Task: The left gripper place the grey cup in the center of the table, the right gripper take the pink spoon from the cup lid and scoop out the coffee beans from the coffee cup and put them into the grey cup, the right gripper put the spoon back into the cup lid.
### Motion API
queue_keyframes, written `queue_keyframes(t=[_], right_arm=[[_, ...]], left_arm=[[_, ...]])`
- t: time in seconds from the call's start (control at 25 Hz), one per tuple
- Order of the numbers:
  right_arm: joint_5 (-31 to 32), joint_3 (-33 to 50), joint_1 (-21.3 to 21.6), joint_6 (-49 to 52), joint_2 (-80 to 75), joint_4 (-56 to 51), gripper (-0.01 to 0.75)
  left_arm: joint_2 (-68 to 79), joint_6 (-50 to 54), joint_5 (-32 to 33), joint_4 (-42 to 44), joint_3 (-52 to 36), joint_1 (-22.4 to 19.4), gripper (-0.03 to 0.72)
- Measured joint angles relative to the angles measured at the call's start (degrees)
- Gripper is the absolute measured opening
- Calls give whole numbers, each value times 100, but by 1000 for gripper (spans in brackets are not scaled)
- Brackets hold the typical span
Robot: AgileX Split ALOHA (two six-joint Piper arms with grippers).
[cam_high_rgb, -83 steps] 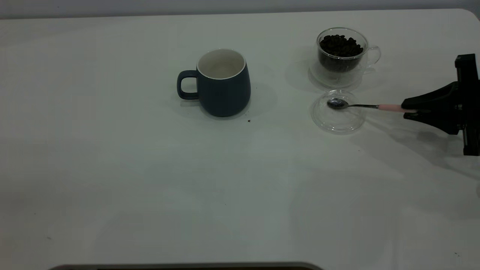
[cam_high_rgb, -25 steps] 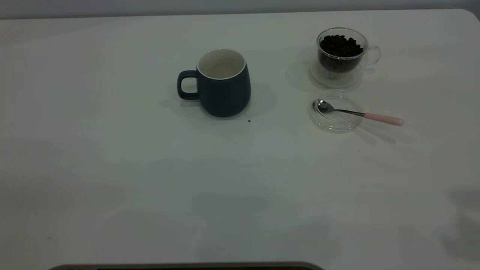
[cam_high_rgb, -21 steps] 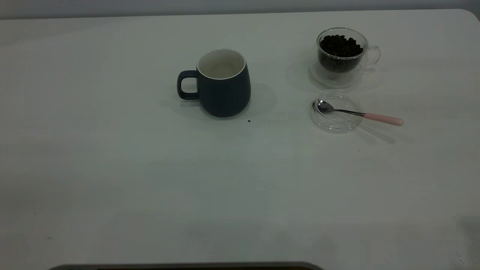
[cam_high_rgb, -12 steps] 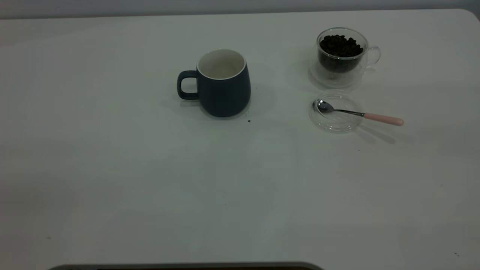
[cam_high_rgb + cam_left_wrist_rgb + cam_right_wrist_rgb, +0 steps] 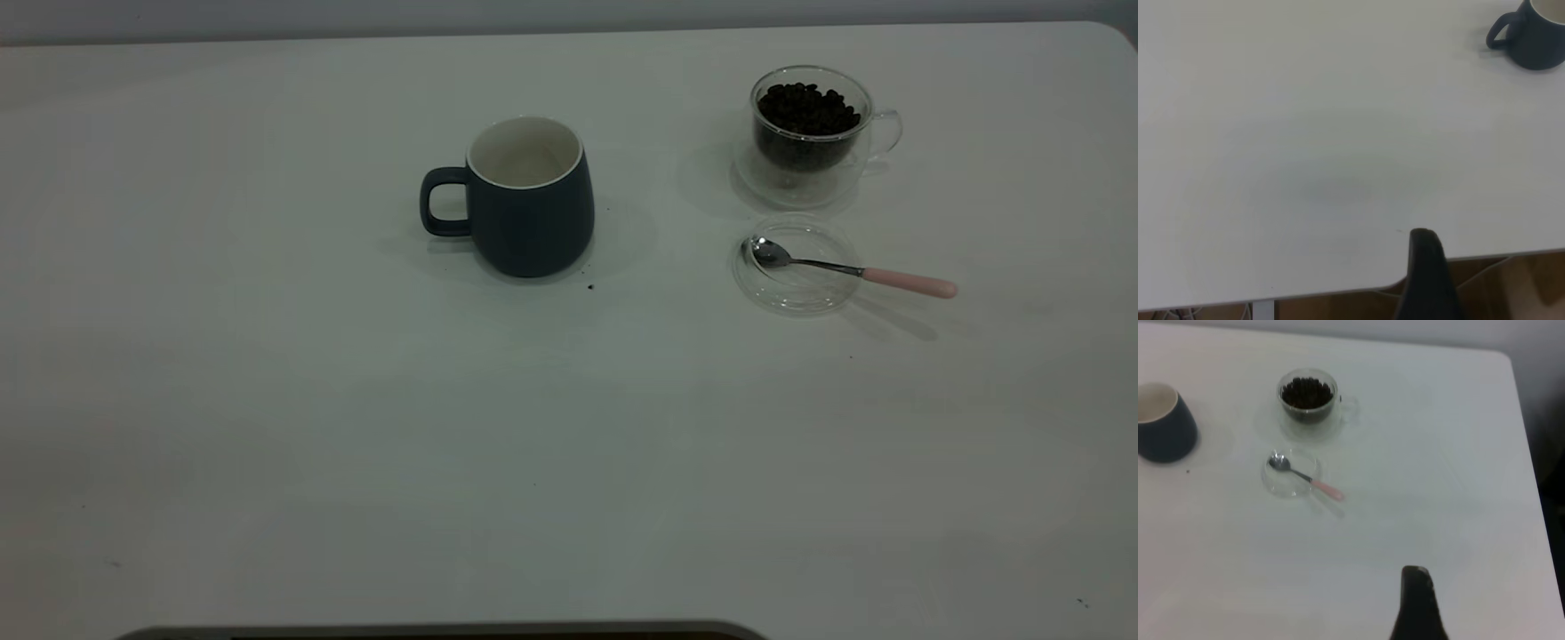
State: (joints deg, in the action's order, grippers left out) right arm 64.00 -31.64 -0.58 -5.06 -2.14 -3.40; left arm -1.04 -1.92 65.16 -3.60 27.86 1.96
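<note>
white bench [image 5: 356, 427] carries everything. neither pincer shows from outside; each wrist view catches one dark fingertip [image 5: 1417, 607] only, so i cannot tell their spread. pink spoon [image 5: 849, 269] rests bowl-down in the cup lid [image 5: 787, 298], handle overhanging toward the right edge. grey cup [image 5: 524, 200] stands mid-bench. coffee cup [image 5: 811, 133], holding coffee beans [image 5: 807, 107], stands behind the lid near the far right corner.

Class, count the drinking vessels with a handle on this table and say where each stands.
2. The grey cup stands near the table's middle; the coffee cup, holding beans, stands far right, behind the cup lid.
</note>
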Motion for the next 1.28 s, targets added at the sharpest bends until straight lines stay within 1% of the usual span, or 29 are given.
queue_keyframes(t=[0.32,1.28], right_arm=[[29,457,0,-6,13,47,582],[39,471,0,164,21,192,582]], left_arm=[[0,0,0,0,0,0,565],[0,6,0,0,0,0,565]])
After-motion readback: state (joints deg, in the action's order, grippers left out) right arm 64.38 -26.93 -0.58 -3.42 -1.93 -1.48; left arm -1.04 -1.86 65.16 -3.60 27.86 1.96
